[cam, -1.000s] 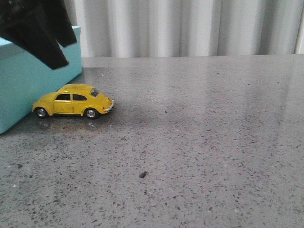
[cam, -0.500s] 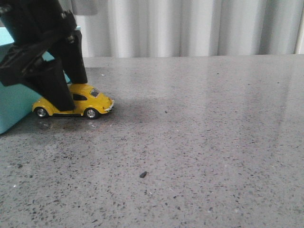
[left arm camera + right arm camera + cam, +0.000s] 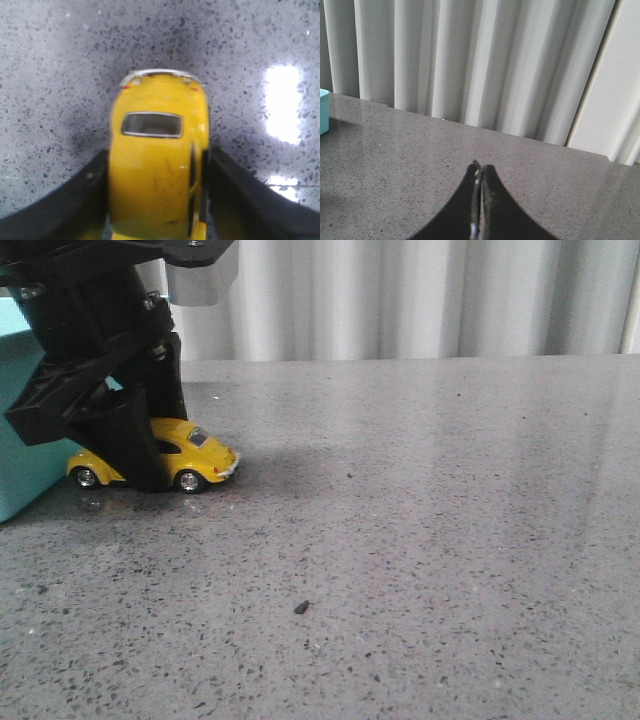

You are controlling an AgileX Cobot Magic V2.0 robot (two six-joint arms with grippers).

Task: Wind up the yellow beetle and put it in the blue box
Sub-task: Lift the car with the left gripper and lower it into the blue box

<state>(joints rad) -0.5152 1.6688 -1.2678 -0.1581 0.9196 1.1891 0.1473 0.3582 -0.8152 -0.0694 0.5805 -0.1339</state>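
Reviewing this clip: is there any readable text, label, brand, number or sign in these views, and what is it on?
None can be read.
yellow beetle: no plate, badge or lettering shows on its roof or tail.
blue box: plain visible faces, no print.
left gripper and right gripper: black fingers, no markings.
table and curtain: no text.

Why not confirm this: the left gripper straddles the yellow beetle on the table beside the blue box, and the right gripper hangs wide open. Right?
One thing is wrong: the right gripper is shut, fingers pressed together, as the right wrist view shows. The rest holds: the left gripper straddles the yellow beetle on the table beside the blue box.
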